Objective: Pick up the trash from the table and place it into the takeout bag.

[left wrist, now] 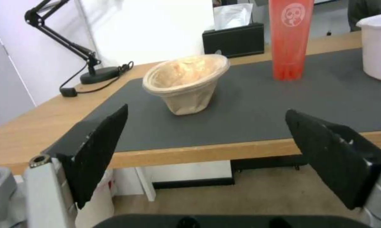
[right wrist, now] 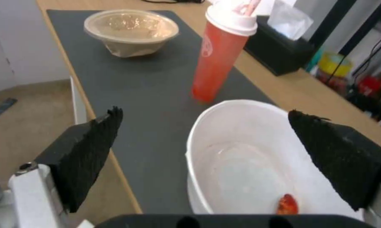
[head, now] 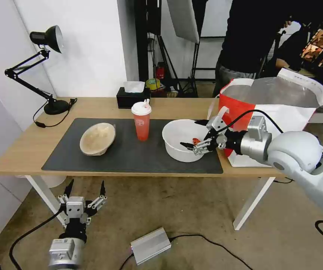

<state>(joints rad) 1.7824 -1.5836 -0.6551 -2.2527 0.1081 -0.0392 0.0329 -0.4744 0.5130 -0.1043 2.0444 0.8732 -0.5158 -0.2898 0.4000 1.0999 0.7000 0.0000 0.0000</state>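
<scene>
Plainly, red drink cup [left wrist: 291,34] bears a round skull-like logo.

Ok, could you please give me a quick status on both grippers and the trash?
Right gripper open at white bowl rim, nothing held. Left gripper open, parked in front of table. Cup, tan bowl on mat; bag open, path clear.

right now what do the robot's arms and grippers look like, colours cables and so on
The right arm has a smooth, rounded light-grey shell with a brushed silver wrist. A black cable loops over that wrist. The right gripper is bare silver metal linkage ending in black pointed fingertips with a rough, textured face. The left gripper matches it: silver frame, black tips, a black cable trailing from its silver wrist.
</scene>
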